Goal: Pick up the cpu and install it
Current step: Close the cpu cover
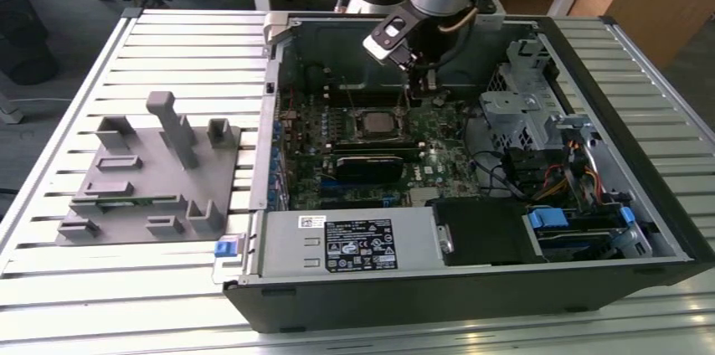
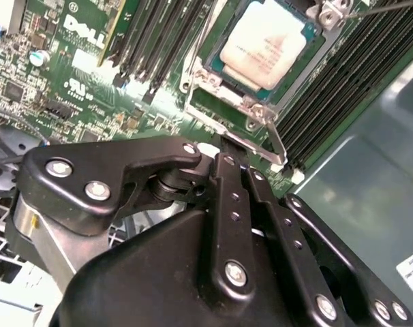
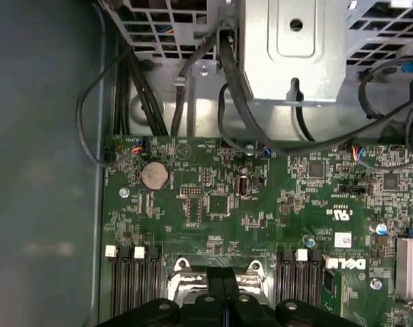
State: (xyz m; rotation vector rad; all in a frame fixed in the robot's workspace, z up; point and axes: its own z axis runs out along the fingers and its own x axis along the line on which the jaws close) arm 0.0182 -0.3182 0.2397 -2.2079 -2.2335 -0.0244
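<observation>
Gripper [image 1: 421, 90] hangs low inside the open computer case [image 1: 470, 298], its tips down close to the motherboard [image 3: 261, 211]. In both wrist views its two black fingers [image 2: 224, 197] lie pressed together with no gap between them, and as far as I can make out nothing is pinched there, though the very tips are partly hidden by the gripper's own body.

The cpu [image 2: 271, 39] is not in the gripper. It lies flat in its socket [image 2: 251, 109], silvery top up, with the metal frame around it, just ahead of the fingertips in the second wrist view. In the exterior view the cpu [image 1: 374, 123] sits near the gripper, a little below it and toward the exterior view's left.

Black memory slots [image 2: 356, 85] run along both sides of the socket, close beside the gripper's tips. Farther out past the gripper, a coin cell [image 3: 155, 176] sits on the board, and beyond it a metal drive cage [image 3: 295, 48] with dark cables [image 3: 135, 88] trailing down. Well apart from the gripper, outside the case, a grey fixture plate [image 1: 134, 204] rests on the slatted bench [image 1: 179, 45].
</observation>
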